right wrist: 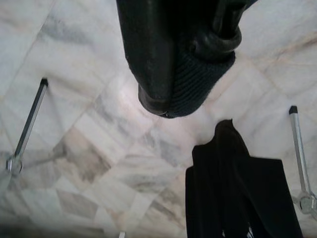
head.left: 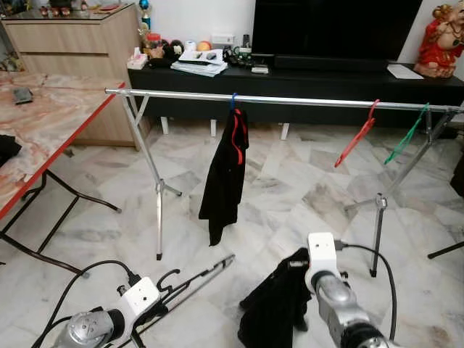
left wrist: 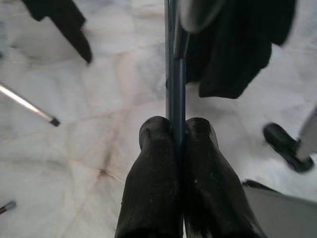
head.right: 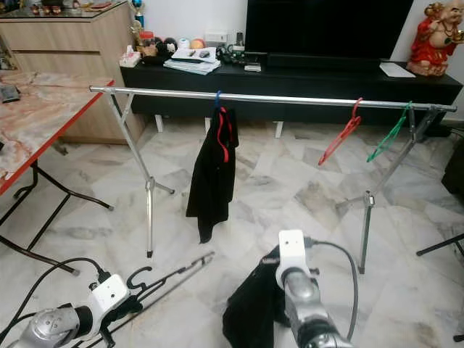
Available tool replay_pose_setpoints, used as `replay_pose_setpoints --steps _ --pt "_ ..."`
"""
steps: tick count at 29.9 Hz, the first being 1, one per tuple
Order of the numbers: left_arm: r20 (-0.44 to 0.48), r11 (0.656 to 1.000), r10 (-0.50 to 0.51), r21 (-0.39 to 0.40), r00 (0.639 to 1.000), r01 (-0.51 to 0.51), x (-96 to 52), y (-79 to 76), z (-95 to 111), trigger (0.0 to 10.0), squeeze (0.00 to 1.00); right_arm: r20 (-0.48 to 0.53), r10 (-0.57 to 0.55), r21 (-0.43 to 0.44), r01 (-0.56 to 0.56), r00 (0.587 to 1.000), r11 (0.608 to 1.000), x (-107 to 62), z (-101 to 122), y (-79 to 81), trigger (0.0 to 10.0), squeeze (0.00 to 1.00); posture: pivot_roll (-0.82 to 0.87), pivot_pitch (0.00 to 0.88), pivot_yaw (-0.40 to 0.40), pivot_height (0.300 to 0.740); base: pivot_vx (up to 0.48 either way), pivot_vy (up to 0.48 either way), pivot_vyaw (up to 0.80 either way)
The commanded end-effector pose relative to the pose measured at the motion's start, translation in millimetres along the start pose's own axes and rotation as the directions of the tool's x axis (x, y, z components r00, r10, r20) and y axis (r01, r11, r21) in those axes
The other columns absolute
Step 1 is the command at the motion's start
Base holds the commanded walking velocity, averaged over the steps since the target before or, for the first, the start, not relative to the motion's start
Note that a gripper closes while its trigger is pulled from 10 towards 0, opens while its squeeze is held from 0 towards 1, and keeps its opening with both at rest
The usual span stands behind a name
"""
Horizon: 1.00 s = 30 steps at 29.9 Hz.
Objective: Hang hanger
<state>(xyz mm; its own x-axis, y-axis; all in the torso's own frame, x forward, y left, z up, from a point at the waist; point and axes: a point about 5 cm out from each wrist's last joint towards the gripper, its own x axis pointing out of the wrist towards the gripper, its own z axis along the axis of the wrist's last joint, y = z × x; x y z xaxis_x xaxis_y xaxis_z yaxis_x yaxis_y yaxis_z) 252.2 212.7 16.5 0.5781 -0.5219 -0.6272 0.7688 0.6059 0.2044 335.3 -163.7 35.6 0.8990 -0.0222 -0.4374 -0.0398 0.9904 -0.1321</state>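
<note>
Black thin wire hanger (head.left: pixel 190 279) is sitting low over the marble floor (head.left: pixel 290 188), pinched by the left gripper (left wrist: pixel 177 130). Right gripper (right wrist: pixel 166 106) is clamping a black cloth garment (head.left: pixel 275 304), below the silver rail (head.left: pixel 290 100).

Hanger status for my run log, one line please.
left tool: shut on black hanger | right tool: shut on black garment | rail: not reached

the rail (head.left: pixel 290 100) has open stretches left of the hung black garment (head.left: pixel 225 174) and between it and the red hanger (head.left: pixel 355 138); green hanger (head.left: pixel 406 135) crowds the right end.
</note>
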Motion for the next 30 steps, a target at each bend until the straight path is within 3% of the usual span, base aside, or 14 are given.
replay_pose_setpoints --steps 1,9,21,25,30 --pt "-0.017 0.996 -0.079 0.035 0.997 0.079 -1.6 -1.8 8 10.0 0.0 0.033 -0.008 -0.027 0.009 0.999 1.0 3.3 16 -3.5 10.0 0.0 0.09 0.0 -0.031 0.74 0.0 0.0 0.0" --pt "-0.008 0.973 -0.188 0.134 0.982 0.187 -2.3 -5.3 39 10.0 0.0 0.031 0.016 -0.015 -0.016 0.999 1.0 6.0 27 4.4 10.0 0.0 0.1 0.0 -0.039 0.74 0.0 0.0 0.0" --pt "-0.018 0.954 -0.262 0.144 0.965 0.262 -7.4 -5.1 68 10.0 0.0 0.069 0.001 0.041 -0.004 0.998 0.999 10.0 55 15.3 10.0 0.0 0.11 0.0 -0.045 0.74 0.0 0.0 0.0" --pt "0.017 0.966 -0.217 0.147 0.976 0.212 -2.6 -0.4 77 10.0 0.0 0.059 0.021 0.081 -0.026 0.998 0.996 10.2 56 20.2 10.0 0.0 0.12 0.0 -0.049 0.74 0.0 0.0 0.0" --pt "0.03 0.968 -0.22 0.133 0.975 0.214 0.5 -2.6 83 10.0 0.0 0.026 0.055 0.061 -0.056 0.998 0.997 9.5 49 26.8 10.0 0.0 0.13 0.0 -0.05 0.74 0.0 0.0 0.0"
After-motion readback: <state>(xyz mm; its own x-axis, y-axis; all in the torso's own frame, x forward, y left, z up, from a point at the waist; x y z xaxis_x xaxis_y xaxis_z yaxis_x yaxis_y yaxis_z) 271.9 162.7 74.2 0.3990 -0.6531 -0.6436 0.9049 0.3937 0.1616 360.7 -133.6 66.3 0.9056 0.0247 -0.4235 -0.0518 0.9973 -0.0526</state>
